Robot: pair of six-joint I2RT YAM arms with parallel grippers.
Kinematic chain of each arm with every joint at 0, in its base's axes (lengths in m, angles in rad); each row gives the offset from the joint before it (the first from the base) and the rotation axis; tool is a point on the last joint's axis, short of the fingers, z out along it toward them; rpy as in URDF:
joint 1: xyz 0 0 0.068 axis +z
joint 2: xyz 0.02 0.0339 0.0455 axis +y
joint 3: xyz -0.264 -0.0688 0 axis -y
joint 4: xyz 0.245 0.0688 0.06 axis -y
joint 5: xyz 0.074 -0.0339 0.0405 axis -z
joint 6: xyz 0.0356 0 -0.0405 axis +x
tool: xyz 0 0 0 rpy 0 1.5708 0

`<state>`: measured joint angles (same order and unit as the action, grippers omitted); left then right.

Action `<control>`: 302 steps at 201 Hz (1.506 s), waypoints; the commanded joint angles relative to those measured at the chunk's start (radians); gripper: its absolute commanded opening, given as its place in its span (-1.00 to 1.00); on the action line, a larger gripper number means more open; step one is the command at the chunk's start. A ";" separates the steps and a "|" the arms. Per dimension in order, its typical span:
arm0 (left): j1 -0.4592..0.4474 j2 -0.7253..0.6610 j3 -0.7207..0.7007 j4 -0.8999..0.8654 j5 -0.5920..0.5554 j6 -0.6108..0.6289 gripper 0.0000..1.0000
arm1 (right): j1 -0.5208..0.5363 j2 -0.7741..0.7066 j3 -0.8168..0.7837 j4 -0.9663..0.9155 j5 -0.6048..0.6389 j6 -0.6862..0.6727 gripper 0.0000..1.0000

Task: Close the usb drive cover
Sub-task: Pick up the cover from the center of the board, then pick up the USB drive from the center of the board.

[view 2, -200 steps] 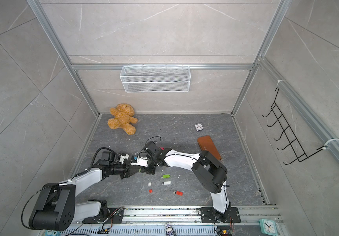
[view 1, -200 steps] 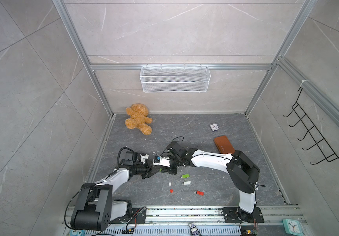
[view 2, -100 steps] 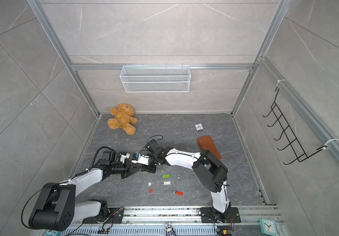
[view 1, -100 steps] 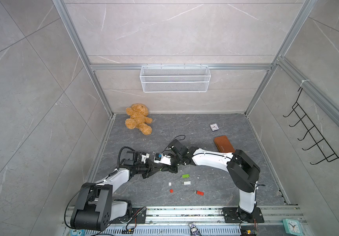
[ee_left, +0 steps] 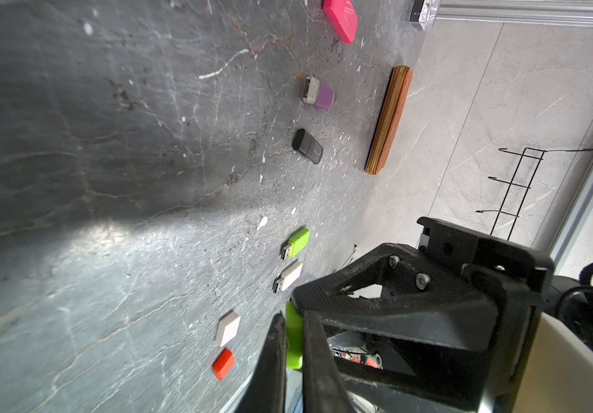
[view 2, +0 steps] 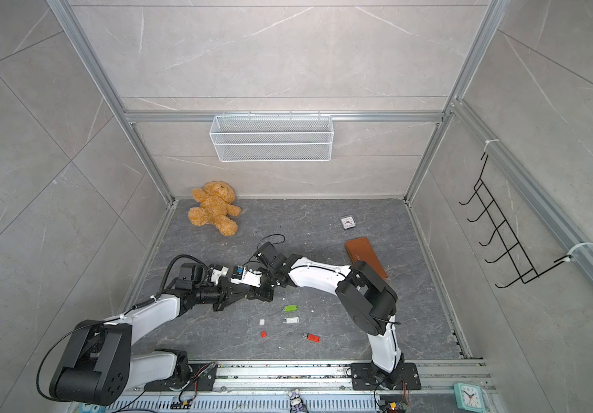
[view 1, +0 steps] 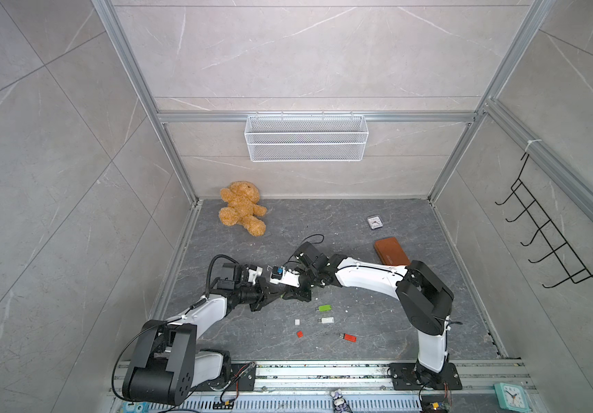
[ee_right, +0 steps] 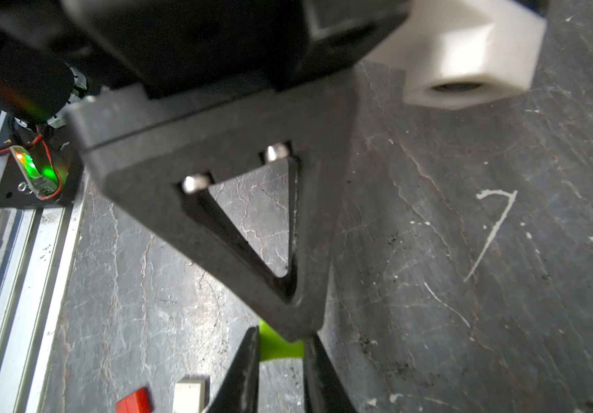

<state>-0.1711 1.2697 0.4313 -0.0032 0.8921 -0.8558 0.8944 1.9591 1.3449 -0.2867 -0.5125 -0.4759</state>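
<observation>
Over the dark grey marbled floor (view 1: pixel 377 350), what looks like a mid-air handover: my left gripper (ee_left: pixel 294 323) is pinched tight on the small lime-green plastic cap (ee_left: pixel 294 348). My right gripper (ee_right: pixel 282 343) meets it nose to nose, its jaws set narrow on either side of the same cap. Whether they are actually squeezing it I cannot tell. The cap's likely partner, the lime-green plastic usb drive (ee_left: pixel 297 243) with its bare metal plug showing, lies flat on the floor between 3 and 4 o'clock from the meeting point in both top views. It is just beside a white usb drive (ee_left: pixel 288 277) that is also uncapped. A loose white cap (ee_left: pixel 228 328) and a loose red cap (ee_left: pixel 223 364) sit at about 5 o'clock from the grippers, and a red usb drive (view 1: pixel 348 337) lies further out at about 4 o'clock, with neither gripper on any of them. As I read it, the job is less than half done. The cap is off the floor and in hand, but the drive is not held and the two are well apart. Lining the cap up and pushing it over the plug is all to come.
</observation>
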 commanded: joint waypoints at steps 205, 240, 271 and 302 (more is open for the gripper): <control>-0.022 -0.011 0.025 -0.014 -0.037 0.020 -0.91 | -0.079 -0.170 -0.165 -0.378 0.313 -0.241 -0.21; -0.023 -0.012 0.022 -0.016 -0.038 0.023 -0.91 | -0.079 -0.189 -0.172 -0.390 0.269 -0.247 -0.20; -0.024 -0.008 0.026 -0.015 -0.035 0.025 -0.91 | -0.076 -0.170 -0.174 -0.394 0.270 -0.246 -0.20; -0.025 -0.013 0.026 -0.018 -0.038 0.026 -0.91 | -0.063 -0.145 -0.175 -0.378 0.306 -0.241 -0.18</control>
<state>-0.1921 1.2629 0.4313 -0.0078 0.8616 -0.8581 0.8177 1.7931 1.1797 -0.6479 -0.2234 -0.7078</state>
